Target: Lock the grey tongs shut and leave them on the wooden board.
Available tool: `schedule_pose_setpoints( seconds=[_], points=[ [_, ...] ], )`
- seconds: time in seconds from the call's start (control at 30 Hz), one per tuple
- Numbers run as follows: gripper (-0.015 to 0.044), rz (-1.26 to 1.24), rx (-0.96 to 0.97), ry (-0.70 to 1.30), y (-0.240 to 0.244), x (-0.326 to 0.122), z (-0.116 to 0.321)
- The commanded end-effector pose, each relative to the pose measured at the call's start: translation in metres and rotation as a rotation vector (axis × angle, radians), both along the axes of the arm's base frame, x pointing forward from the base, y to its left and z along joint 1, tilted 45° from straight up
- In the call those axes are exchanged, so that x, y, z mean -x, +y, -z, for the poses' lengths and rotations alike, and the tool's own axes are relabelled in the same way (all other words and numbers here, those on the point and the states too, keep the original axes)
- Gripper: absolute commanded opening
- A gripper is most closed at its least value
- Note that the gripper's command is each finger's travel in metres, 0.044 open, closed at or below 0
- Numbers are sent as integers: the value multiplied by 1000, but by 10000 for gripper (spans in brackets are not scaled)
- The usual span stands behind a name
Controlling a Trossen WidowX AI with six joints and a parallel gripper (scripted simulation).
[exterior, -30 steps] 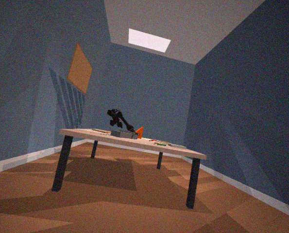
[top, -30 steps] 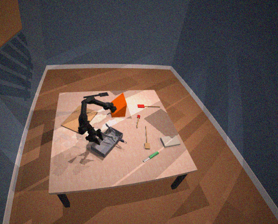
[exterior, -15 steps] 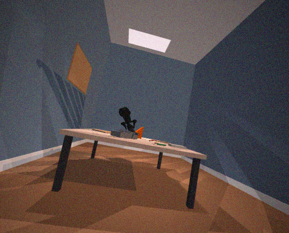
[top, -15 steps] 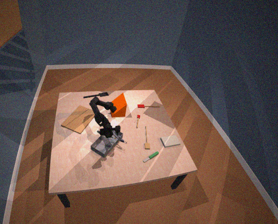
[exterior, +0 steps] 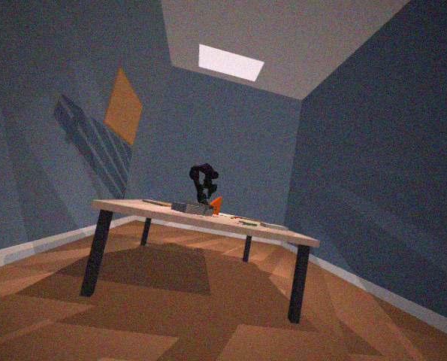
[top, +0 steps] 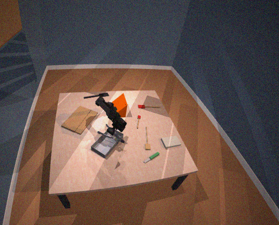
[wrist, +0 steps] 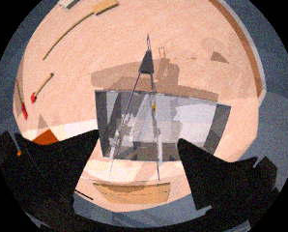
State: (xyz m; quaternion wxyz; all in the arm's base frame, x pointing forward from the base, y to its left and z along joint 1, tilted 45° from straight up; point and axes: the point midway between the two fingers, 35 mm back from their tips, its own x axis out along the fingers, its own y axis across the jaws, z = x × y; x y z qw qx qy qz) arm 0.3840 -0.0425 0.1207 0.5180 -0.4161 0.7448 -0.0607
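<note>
The tool [top: 111, 131] [exterior: 211, 192] [wrist: 139, 138] is let go and spread wide, with nothing in it. It points down over the counter [top: 81, 174] [exterior: 134, 210] [wrist: 192, 29]. Under it are the grey tongs [top: 121, 140] [wrist: 147, 65], lying across the roasting tin [top: 97, 151] [exterior: 179, 207] [wrist: 101, 126]. The tongs' two long legs are apart, like an open mouth. Their joined end pokes out past one side of the tin, and their tips poke out past the other side, toward the wooden board [top: 73, 118] [exterior: 155, 202] [wrist: 129, 192]. The board lies flat, off to one side of the tool. The orange block [top: 121, 104] [exterior: 216, 204] [wrist: 47, 137] is on the counter near the tool's arm. The green-handled thing [top: 154, 155] is well away from the tool.
</note>
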Motion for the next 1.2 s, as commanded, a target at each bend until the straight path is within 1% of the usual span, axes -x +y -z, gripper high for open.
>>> schedule_pose_setpoints(
  seconds=[0.0,0.27,1.17],
  points=[
    [440,-10,11,8,-1,3,-1],
    [440,-10,11,8,-3,3,1],
    [440,-10,9,7,-33,4,32]
  ],
)
